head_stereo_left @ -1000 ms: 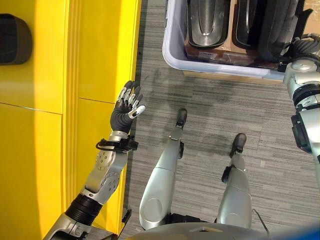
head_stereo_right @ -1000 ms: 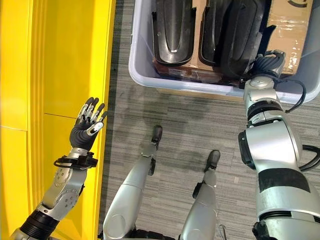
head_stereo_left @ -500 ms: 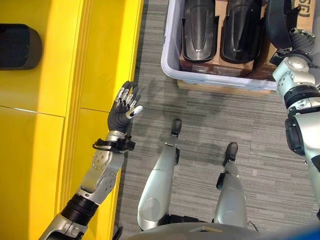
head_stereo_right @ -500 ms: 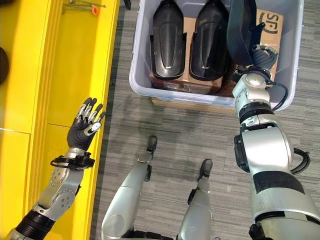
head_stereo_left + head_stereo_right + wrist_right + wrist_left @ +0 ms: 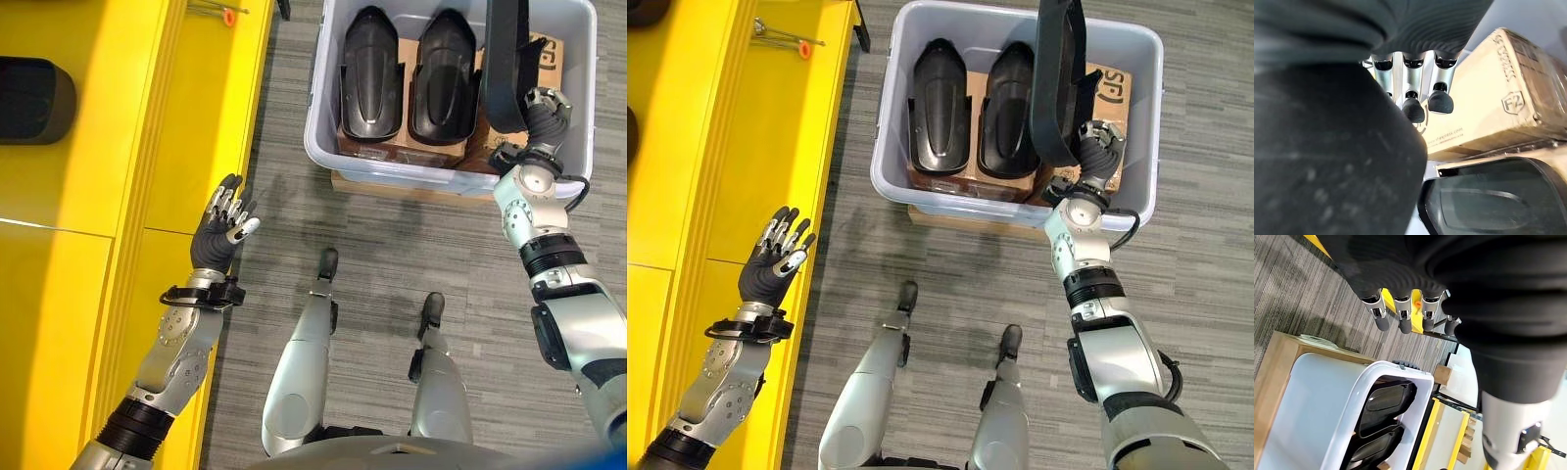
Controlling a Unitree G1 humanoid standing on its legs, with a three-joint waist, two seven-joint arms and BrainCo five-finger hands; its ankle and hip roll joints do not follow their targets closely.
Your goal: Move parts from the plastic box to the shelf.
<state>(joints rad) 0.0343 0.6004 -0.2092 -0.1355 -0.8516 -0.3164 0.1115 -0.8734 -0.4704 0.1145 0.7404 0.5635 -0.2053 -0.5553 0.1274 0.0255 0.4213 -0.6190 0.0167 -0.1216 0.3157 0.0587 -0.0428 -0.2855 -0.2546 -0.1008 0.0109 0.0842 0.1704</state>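
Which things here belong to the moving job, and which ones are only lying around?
Job: plastic box; two black parts lying in it; third black part gripped by right hand; yellow shelf; left hand, open.
Lying about: orange-handled tool; cardboard box.

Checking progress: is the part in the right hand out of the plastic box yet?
Partly: the black part stands upright in the right robot hand, over the plastic box.

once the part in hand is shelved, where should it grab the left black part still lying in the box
A judgement: take the left black part across its narrow width, fingers and thumb over the raised side edges, coming down from above. It lies flat on cardboard, long axis running away from the robot, close beside a second part, with the plastic box wall on its other side, so sideways approaches look blocked.
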